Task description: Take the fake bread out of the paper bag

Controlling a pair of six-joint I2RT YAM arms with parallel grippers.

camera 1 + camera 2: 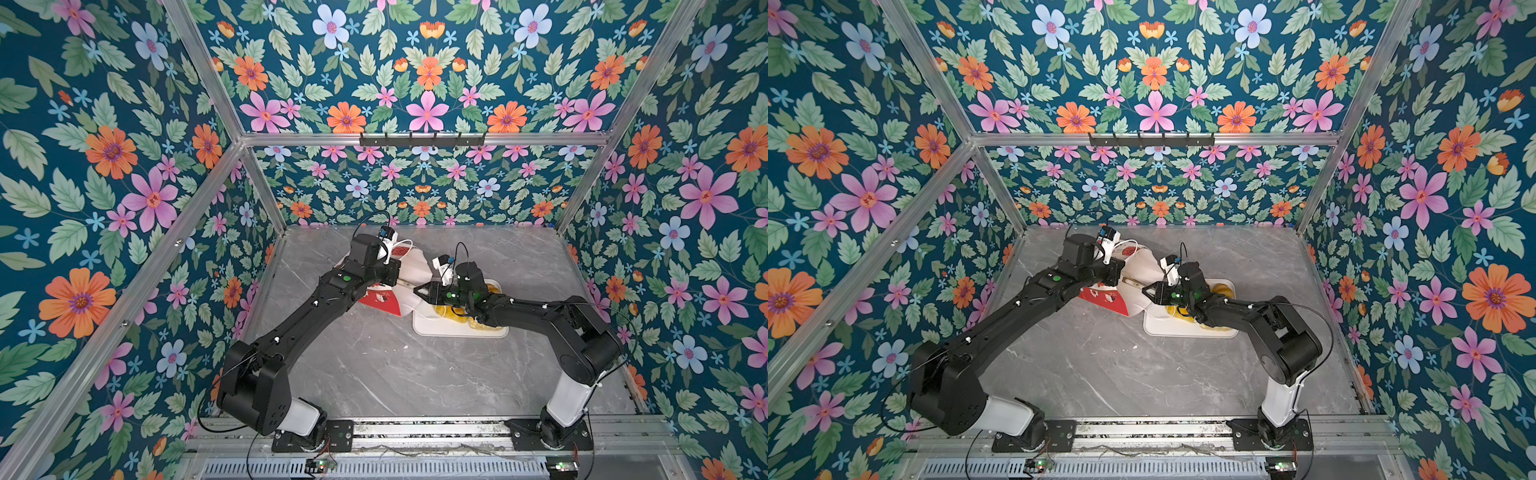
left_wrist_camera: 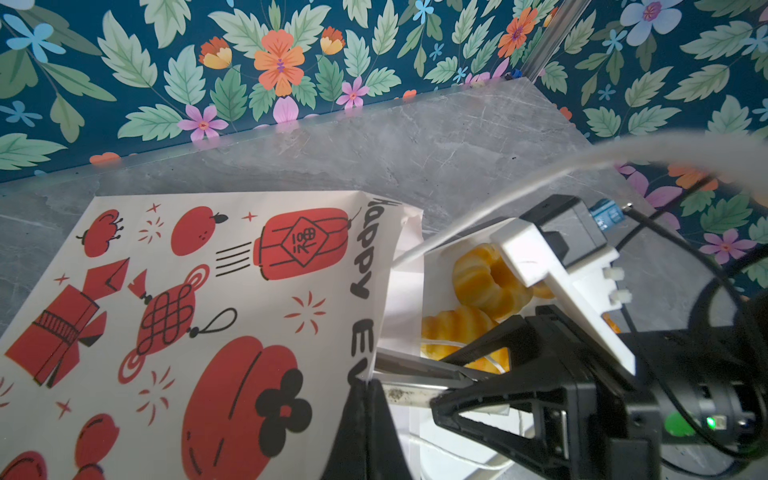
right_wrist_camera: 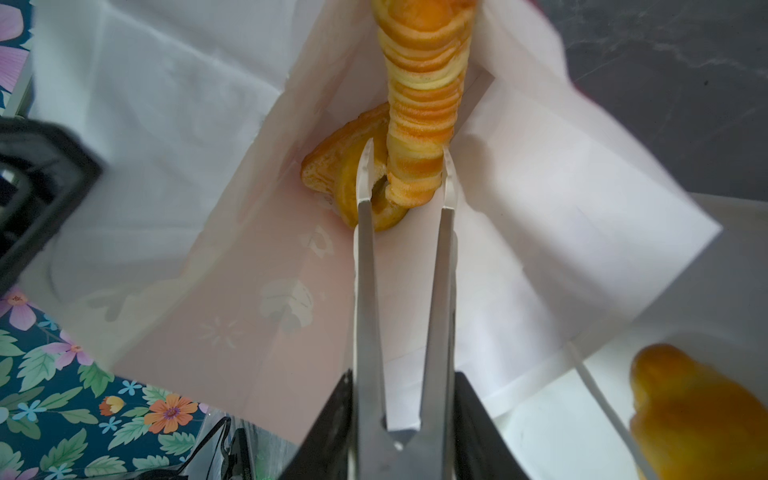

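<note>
The paper bag (image 1: 380, 300) (image 1: 1100, 296) lies tipped with its white mouth toward the right arm; its printed side (image 2: 208, 291) fills the left wrist view. My left gripper (image 1: 395, 275) (image 1: 1119, 274) (image 2: 368, 399) is shut on the bag's rim. My right gripper (image 1: 417, 291) (image 1: 1147, 289) (image 3: 405, 374) is shut on metal tongs (image 3: 365, 270) that reach inside the bag (image 3: 249, 270). Their tips are open around the end of a long plaited loaf (image 3: 424, 104) of fake bread. A darker orange pastry (image 3: 332, 178) lies beside it in the bag.
A flat white tray (image 1: 424, 329) (image 1: 1154, 328) sits under the right wrist, holding yellow pastries (image 1: 492, 289) (image 2: 486, 282) (image 3: 685, 415). A white cord handle (image 2: 540, 178) arcs over the bag's mouth. Flowered walls enclose the grey marble table (image 1: 374, 365).
</note>
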